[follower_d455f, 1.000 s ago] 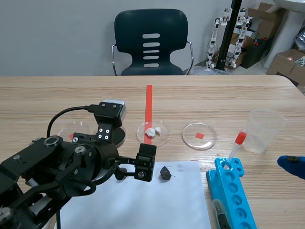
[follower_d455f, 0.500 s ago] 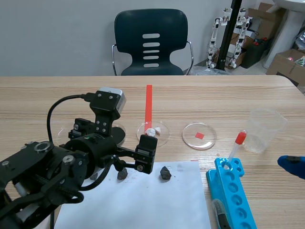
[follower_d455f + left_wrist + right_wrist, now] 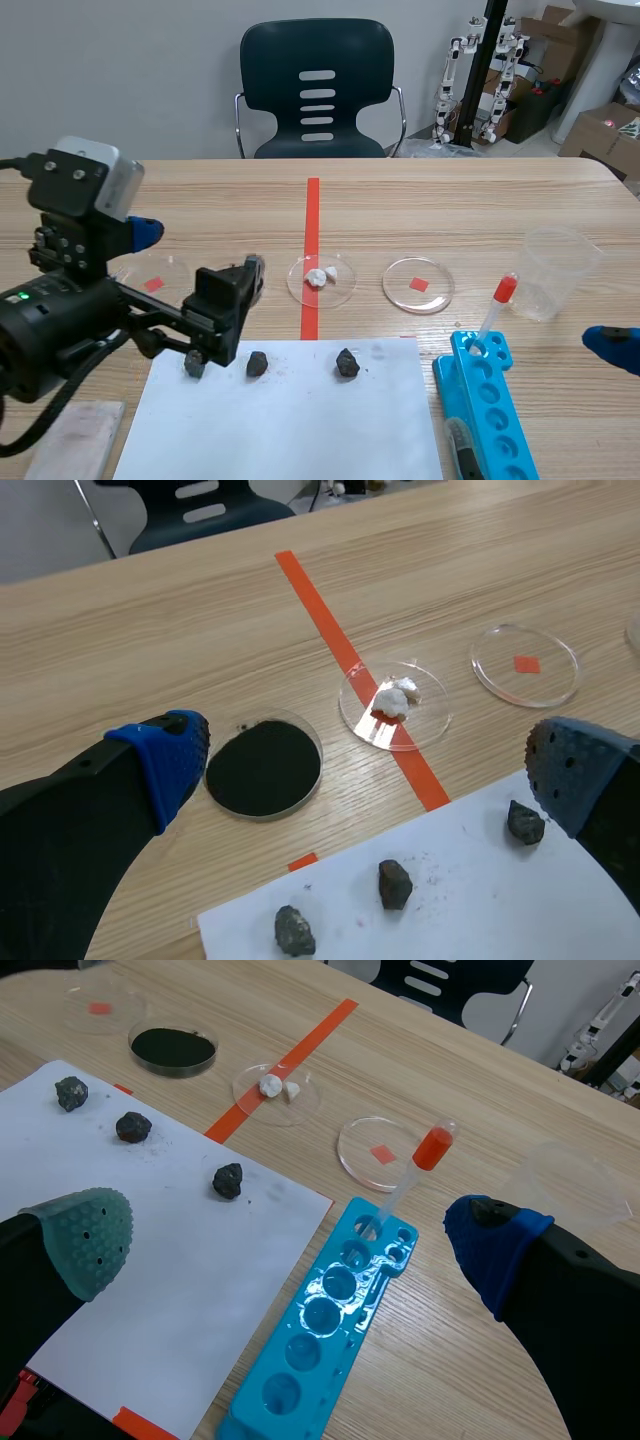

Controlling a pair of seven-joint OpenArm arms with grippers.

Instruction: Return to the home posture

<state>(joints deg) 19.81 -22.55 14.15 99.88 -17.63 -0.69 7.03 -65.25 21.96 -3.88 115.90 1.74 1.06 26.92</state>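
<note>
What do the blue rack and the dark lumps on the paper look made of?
Blue rack: probably moulded plastic, glossy, with bright highlights on its rims. Dark lumps: seemingly rock or coal, matte and rough, shedding dark crumbs on the white paper.

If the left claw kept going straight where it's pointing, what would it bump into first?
Probably the dish of black powder, straight ahead of the open left claw. It points forward and down, so the white paper might come first; depth is hard to judge.
</note>
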